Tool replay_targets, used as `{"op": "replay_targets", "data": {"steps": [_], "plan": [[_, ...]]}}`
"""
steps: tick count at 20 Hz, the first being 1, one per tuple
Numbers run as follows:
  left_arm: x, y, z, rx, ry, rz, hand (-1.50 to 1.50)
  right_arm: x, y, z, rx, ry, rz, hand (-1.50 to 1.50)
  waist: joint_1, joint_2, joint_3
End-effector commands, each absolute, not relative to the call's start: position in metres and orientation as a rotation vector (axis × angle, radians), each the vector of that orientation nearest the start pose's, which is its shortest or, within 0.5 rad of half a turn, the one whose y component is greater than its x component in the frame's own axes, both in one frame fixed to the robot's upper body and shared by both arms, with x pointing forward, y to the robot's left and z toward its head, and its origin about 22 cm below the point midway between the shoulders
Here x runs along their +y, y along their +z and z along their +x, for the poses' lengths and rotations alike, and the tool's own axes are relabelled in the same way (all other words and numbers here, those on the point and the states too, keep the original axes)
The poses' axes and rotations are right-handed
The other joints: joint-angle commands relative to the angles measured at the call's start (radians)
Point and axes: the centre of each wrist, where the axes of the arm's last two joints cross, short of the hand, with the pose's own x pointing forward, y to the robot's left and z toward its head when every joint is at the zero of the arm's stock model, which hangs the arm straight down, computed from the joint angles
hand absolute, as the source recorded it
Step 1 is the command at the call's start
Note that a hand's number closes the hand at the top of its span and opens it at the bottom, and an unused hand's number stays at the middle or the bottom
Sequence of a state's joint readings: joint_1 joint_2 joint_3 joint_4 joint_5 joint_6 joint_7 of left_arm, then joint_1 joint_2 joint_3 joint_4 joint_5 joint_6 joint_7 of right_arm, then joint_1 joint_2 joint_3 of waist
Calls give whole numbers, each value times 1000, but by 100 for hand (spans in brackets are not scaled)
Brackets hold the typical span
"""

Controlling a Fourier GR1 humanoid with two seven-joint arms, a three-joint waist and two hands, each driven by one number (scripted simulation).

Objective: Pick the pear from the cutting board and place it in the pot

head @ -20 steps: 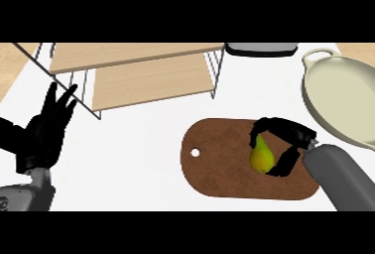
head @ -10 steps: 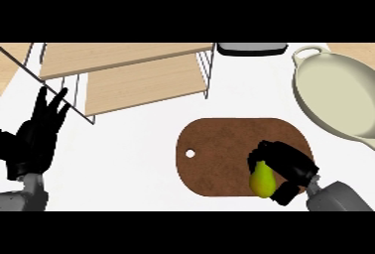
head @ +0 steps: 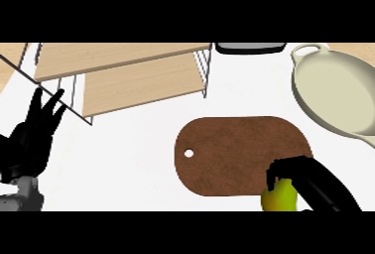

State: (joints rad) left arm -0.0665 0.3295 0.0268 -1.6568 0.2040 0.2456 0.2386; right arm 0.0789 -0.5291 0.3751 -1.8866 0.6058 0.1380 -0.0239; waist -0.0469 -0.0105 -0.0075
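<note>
The yellow-green pear shows at the lower right, partly cut off by the picture's lower edge, with my right hand curled round it. The pear hangs over the near right corner of the brown cutting board, which lies in the middle of the white counter. The cream pot stands at the right, beyond the board, its inside bare. My left hand rests open at the left edge, fingers up.
A wire rack with two wooden shelves fills the upper left. A dark grey object sits at the counter's back edge, left of the pot's handle.
My right hand has drawn the pear toward the near right corner of the board, lower in the view. The view has shifted slightly. The left hand stays where it was.
</note>
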Motion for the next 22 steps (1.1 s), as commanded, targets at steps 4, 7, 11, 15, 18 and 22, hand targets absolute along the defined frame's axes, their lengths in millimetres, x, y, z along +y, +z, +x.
{"op": "replay_targets", "data": {"steps": [4,7,11,15,18,22], "plan": [[291,86,265,-1602,100,243,0,-269,125,182,-1819,832,-702,150,-5,0,7],[293,93,276,-1598,83,228,0,-282,137,174,-1835,727,-736,150,13,7,8],[289,88,269,-1606,67,207,0,-320,161,184,-1810,634,-850,150,34,9,8],[267,85,286,-1626,76,206,0,-344,199,193,-1796,573,-839,150,35,11,7],[277,93,281,-1621,89,197,0,-366,189,221,-1783,498,-776,150,51,12,7],[283,88,281,-1614,74,200,0,-397,164,251,-1749,463,-798,150,57,14,8]]}}
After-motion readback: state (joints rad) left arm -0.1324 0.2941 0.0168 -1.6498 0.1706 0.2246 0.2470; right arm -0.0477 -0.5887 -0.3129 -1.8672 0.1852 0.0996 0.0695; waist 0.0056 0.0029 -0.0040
